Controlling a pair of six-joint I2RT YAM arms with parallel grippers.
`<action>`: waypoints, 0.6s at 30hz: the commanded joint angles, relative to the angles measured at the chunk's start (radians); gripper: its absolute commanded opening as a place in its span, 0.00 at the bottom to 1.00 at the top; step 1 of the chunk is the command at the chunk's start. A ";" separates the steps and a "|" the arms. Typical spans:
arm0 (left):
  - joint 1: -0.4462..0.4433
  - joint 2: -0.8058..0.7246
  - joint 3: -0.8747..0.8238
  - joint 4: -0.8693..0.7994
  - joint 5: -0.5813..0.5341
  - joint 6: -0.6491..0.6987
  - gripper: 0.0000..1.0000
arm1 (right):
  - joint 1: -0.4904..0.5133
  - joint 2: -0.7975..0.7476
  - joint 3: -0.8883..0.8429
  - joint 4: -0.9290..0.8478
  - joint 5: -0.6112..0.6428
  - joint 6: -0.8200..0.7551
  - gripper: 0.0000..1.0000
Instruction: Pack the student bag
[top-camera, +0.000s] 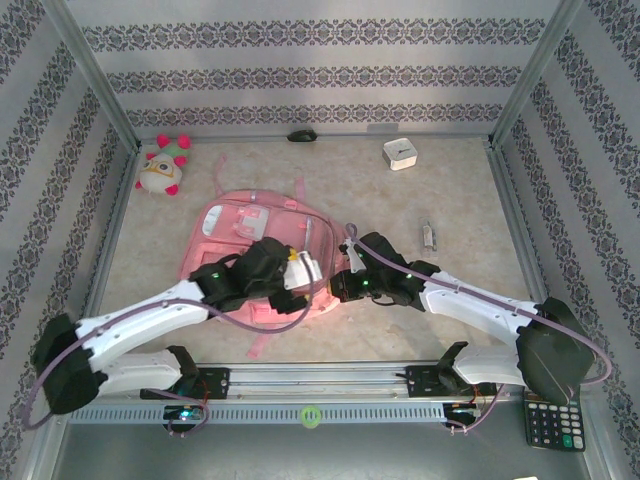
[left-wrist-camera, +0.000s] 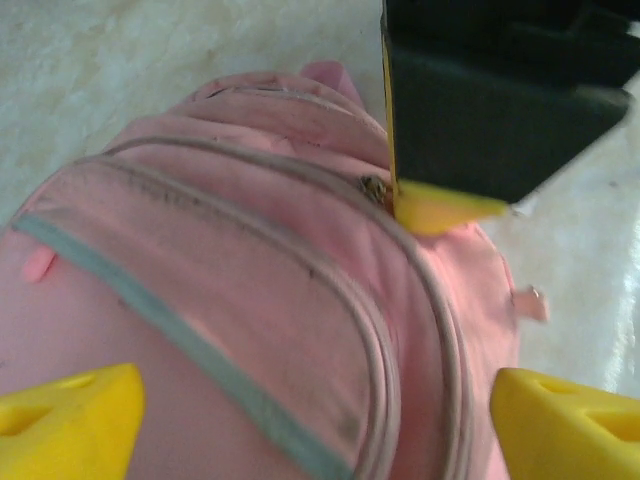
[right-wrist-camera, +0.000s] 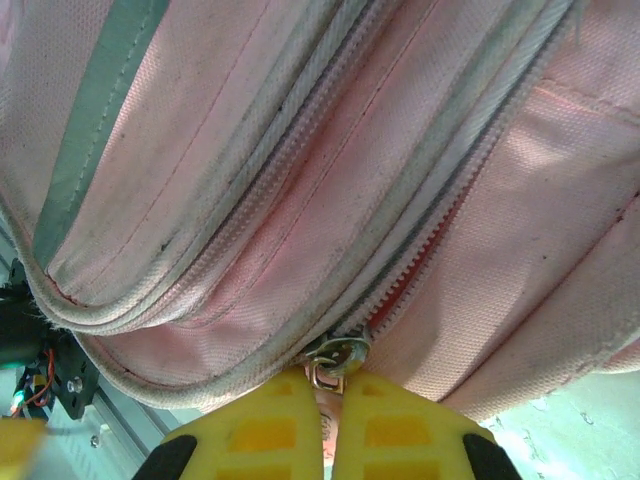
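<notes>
Right tool (right-wrist-camera: 325, 412) clamped on zipper pull (right-wrist-camera: 331, 362) of student bag (right-wrist-camera: 300, 150) — left tool (left-wrist-camera: 320, 420) apart above bag — contents hidden.

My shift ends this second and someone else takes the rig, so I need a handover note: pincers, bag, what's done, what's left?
Left pincer: open, hovering over the bag, holding nothing.
Right pincer: shut on the zip pull at the bag's near right corner.
The bag lies flat mid-table.
Done: zip pull gripped. What is inside the bag cannot be seen.
Left: probably running the zip along. A plush toy and a white box lie out at the far side.
</notes>
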 joint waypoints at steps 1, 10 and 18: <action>-0.045 0.085 0.030 0.102 -0.048 -0.073 0.92 | -0.005 -0.027 -0.011 0.032 0.010 0.017 0.00; -0.048 0.066 -0.072 0.056 0.132 0.073 0.24 | -0.063 -0.080 -0.044 0.015 0.005 0.029 0.00; 0.022 -0.217 -0.131 -0.339 0.337 0.351 0.00 | -0.130 -0.072 -0.082 -0.013 0.018 -0.037 0.00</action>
